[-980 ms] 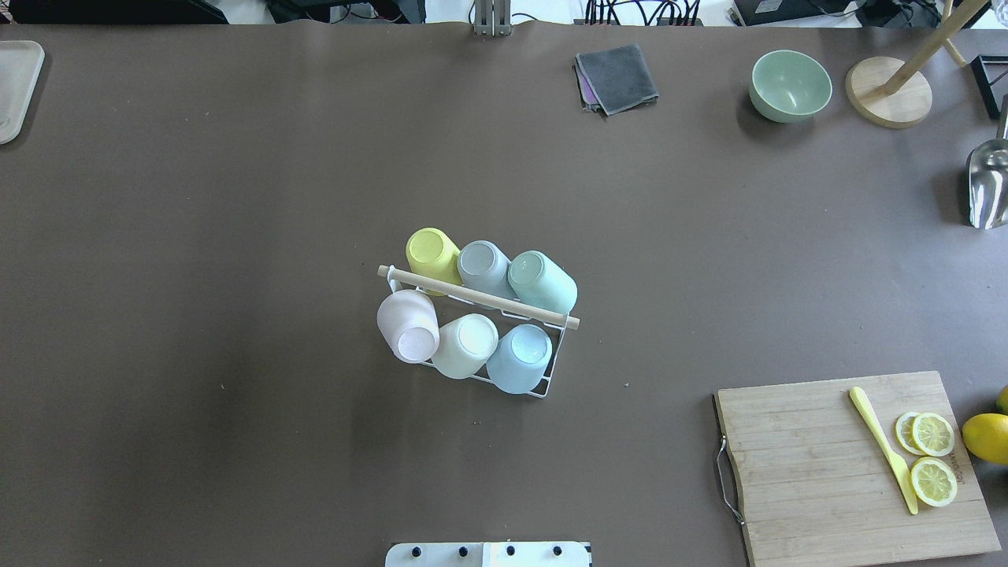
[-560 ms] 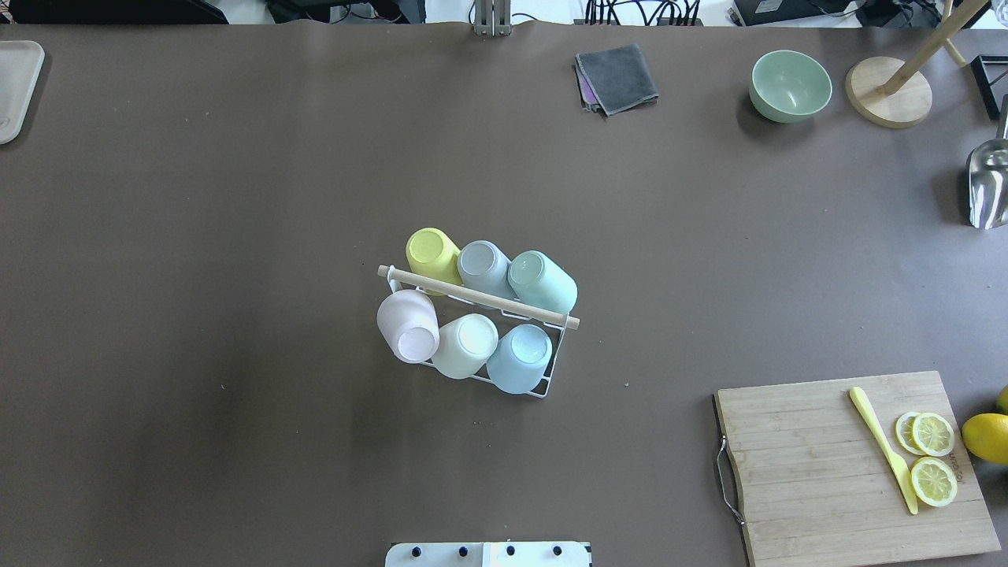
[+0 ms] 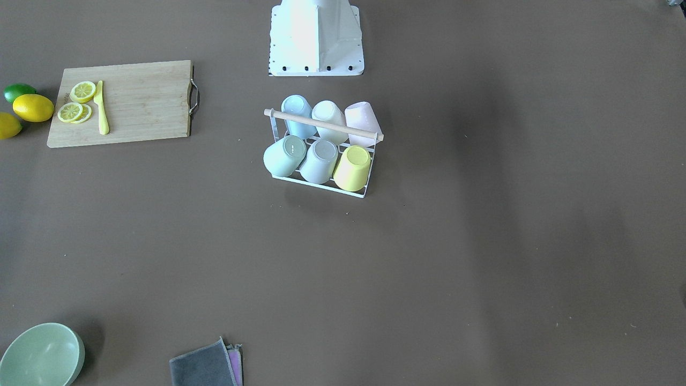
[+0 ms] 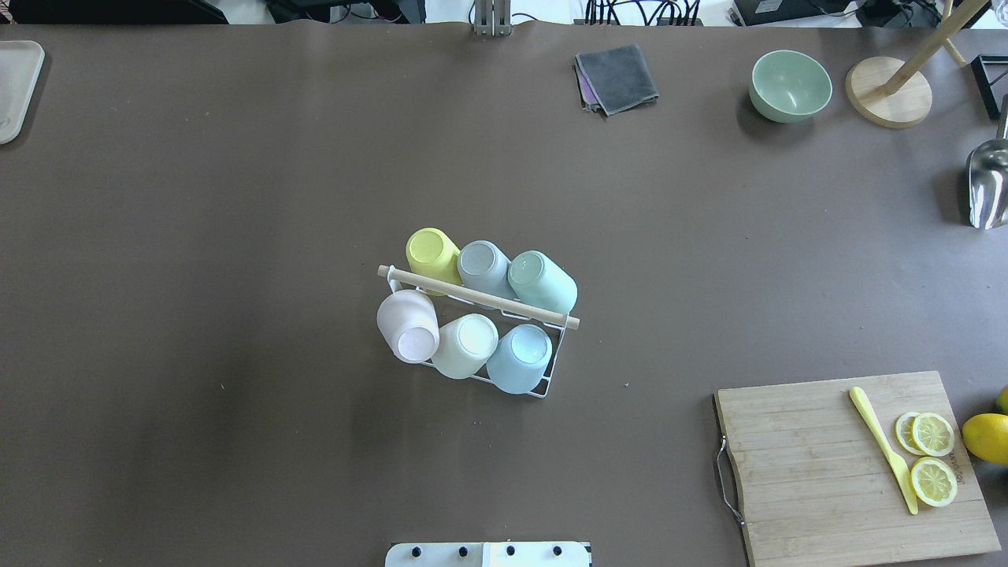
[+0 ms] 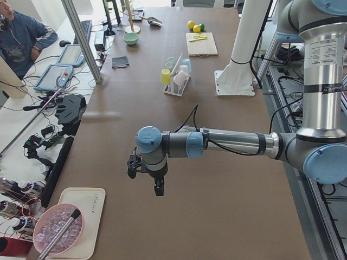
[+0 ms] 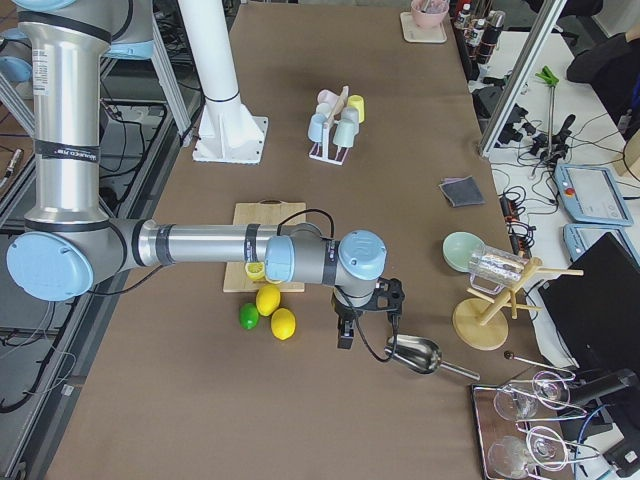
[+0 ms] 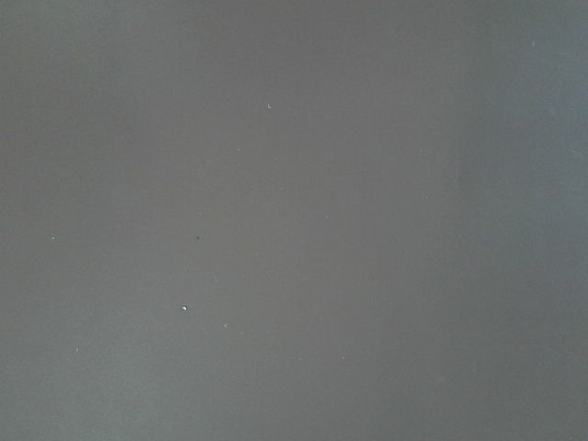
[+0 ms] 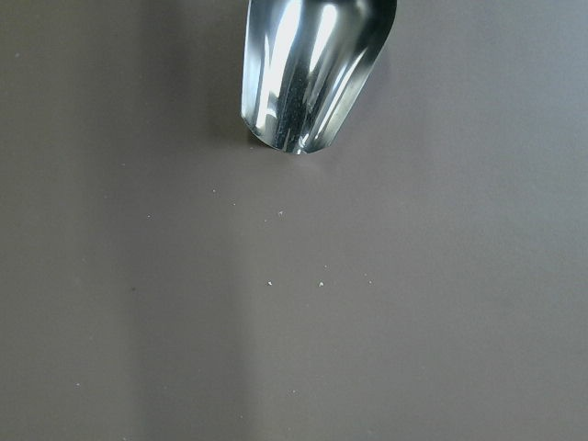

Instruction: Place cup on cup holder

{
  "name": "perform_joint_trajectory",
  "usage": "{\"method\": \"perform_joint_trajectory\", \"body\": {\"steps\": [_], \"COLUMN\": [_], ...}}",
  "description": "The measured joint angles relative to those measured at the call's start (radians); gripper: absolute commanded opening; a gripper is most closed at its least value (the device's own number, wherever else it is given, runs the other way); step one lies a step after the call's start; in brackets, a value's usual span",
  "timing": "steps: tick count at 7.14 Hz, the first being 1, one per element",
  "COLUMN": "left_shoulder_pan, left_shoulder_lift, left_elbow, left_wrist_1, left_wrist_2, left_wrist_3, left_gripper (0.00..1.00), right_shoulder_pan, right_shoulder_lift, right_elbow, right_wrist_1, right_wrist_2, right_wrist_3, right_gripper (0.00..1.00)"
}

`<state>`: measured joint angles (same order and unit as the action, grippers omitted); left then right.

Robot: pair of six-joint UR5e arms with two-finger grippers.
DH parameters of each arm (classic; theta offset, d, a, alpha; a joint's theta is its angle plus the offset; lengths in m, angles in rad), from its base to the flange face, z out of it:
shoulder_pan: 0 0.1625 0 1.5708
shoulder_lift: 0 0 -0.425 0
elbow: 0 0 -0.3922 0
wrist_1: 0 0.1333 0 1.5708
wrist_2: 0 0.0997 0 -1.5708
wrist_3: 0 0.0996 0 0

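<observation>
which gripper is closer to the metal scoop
Right. The right gripper hangs just beside the metal scoop; the left gripper is at the other end of the table.

Six cups [image 4: 433,250] (three per row), one cup holder [image 4: 476,297], three lemon slices [image 4: 933,433], two lemons [image 3: 33,107], one bowl [image 4: 790,85].

cup holder [image 4: 480,298] | white wire, wooden rod handle | upright, mid-table | six pastel cups [image 4: 520,358] upturned on pegs

White cup holder [image 4: 479,297], yellow cup [image 4: 431,253], pink cup [image 4: 407,325], brown table [image 4: 236,197]
</observation>
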<state>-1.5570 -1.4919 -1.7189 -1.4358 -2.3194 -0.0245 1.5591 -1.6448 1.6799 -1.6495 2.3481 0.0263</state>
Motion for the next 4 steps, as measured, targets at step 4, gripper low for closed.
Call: {"method": "perform_joint_trajectory", "body": {"steps": [4], "left_shoulder_pan": [0.000], "left_shoulder_lift": [0.002], "left_elbow": [-0.002], "left_wrist_1": [0.001], "left_wrist_2": [0.000], "left_wrist_3": [0.000], "left_gripper": [0.98], "right_shoulder_pan": [0.009], "right_shoulder_lift": [0.000], "right_elbow": [0.003], "right_wrist_1": [0.000], "right_wrist_2": [0.002], "right_wrist_3": [0.000], "right_gripper": [1.00]}}
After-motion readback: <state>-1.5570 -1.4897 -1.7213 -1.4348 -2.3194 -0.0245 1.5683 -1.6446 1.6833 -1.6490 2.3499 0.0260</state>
